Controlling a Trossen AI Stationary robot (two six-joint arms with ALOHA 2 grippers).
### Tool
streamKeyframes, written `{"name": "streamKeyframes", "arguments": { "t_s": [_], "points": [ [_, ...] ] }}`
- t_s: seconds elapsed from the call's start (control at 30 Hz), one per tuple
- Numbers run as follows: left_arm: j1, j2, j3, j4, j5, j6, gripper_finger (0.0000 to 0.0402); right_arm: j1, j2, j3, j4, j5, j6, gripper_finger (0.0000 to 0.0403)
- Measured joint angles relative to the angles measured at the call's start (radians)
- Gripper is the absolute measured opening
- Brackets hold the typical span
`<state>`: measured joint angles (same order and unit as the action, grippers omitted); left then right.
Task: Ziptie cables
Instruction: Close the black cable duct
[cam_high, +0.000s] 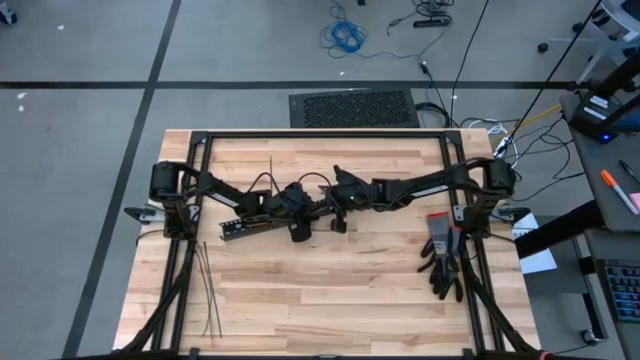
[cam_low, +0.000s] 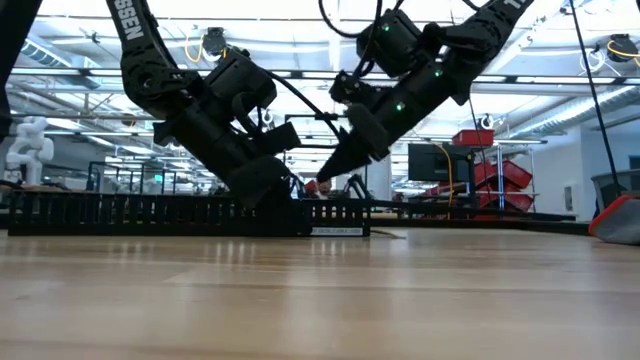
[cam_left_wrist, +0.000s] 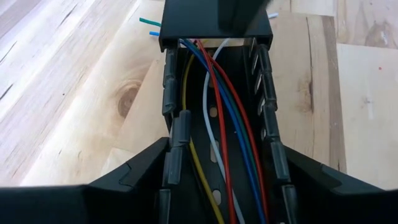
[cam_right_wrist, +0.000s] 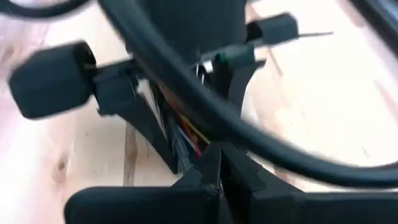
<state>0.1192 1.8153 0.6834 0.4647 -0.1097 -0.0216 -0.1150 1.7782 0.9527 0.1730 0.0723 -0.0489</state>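
Pale wood planks make up the counter (cam_high: 330, 290), and I read it from my left side across. Near the left front edge a few zipties (cam_high: 208, 290) lie loose as thin dark strips, well apart from both arms; one more thin strip (cam_high: 270, 170) lies toward the back edge.

My left arm reaches from its post toward the middle, wrist pitched down. Its left tool (cam_high: 262, 218) sits at the right end of the black slotted duct (cam_high: 240, 228), and in the left wrist view the two dark fingers (cam_left_wrist: 124, 186) stand apart with the duct's walls between them, straddling the channel rather than clenched on a wire. That view shows the cables (cam_left_wrist: 217, 124): red, blue, white and yellow wires running along inside the duct, with short blue and green ends poking out at its far end.

My right arm comes in from the right post, elbow raised, wrist angled down toward the centre. The right tool (cam_high: 338, 222) hangs just beside the duct's end; its fingers are clenched together, holding nothing I can make out. The low view shows that tip (cam_low: 325, 175) poised above the duct.

Farther right, a pair of dark gloves (cam_high: 442, 262) lies by the right post.
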Motion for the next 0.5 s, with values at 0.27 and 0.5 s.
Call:
{"name": "streamKeyframes", "arguments": {
  "t_s": [0.27, 0.5],
  "points": [
    [-0.001, 0.000, 0.000, -0.003, 0.000, 0.000, 0.0240, -0.006, -0.042, 0.002, -0.098, 0.021, 0.003, 0.0000],
    [-0.001, -0.001, 0.001, -0.007, 0.001, 0.001, 0.0240, -0.010, -0.055, 0.002, -0.214, 0.114, 0.011, 0.0000]
  ]
}}
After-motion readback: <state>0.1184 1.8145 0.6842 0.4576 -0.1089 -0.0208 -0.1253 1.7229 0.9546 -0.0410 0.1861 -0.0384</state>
